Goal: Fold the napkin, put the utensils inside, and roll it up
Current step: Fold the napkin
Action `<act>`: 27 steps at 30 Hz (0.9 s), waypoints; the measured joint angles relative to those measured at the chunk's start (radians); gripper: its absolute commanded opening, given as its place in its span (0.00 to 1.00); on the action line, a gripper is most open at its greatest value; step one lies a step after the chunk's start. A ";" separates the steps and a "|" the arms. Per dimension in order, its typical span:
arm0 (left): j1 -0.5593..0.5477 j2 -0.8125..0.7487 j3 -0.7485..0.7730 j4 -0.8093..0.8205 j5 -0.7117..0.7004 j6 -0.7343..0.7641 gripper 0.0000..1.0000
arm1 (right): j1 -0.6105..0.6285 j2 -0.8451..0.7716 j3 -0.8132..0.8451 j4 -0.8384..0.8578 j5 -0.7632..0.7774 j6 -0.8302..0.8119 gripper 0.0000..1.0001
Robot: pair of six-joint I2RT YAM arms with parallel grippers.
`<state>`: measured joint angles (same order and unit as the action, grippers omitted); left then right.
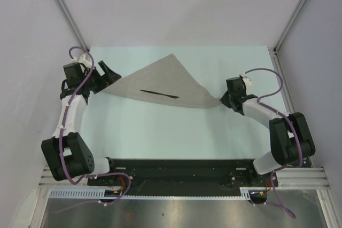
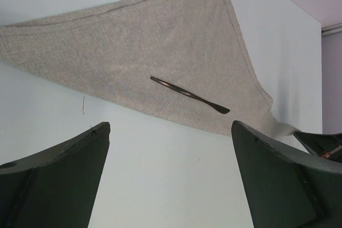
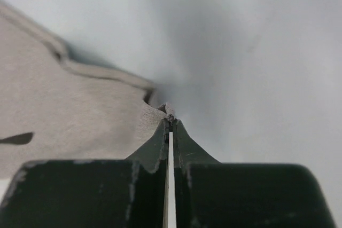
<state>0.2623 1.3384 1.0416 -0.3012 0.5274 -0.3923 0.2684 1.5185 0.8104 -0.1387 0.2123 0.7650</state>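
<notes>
At the centre of the top view, slightly above the middle, the napkin (image 1: 165, 78) lies on the pale table (image 1: 160, 132) folded into a triangle. Its long edge runs from the left of the frame down toward the right, and its apex points to the top of the frame. The black utensil (image 1: 159, 93) rests flat on the napkin, close to that long lower edge and roughly parallel with it, with its wider end toward the right. It lies wholly on the fabric and touches neither gripper.

At the upper left of the top view, the left gripper (image 1: 109, 73) sits near the left corner of the napkin. Its jaws stand wide apart and hold nothing. In the left wrist view, the two dark fingers (image 2: 64, 174) fill the lower left and lower right of the frame, with bare table between them. The napkin and utensil occupy the upper half of that view.

Right of centre in the top view, the right gripper (image 1: 222, 101) meets the right corner of the napkin. Its jaws are closed to a thin slit. In the right wrist view, the tip of the napkin corner is pinched between the fingertips (image 3: 154, 149). The fabric at this corner is puckered and rises off the table toward the grip. The rest of the napkin lies flat.
</notes>
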 measured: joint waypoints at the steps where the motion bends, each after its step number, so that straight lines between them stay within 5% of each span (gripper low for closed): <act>1: 0.000 0.000 0.000 0.000 0.000 0.000 1.00 | 0.027 -0.008 0.015 0.001 0.016 -0.012 0.00; 8: 0.000 -0.003 -0.001 0.001 0.002 0.000 1.00 | 0.235 0.010 0.210 0.036 0.066 -0.077 0.00; 19: 0.000 -0.011 -0.007 0.005 0.002 0.000 1.00 | 0.398 0.433 0.558 0.168 -0.047 -0.114 0.00; 27: 0.000 -0.011 -0.008 0.005 0.002 0.000 1.00 | 0.471 0.572 0.695 0.199 -0.139 -0.109 0.00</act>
<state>0.2623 1.3277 1.0340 -0.2966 0.5293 -0.3923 0.7391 2.0907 1.5051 0.0605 0.0731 0.6556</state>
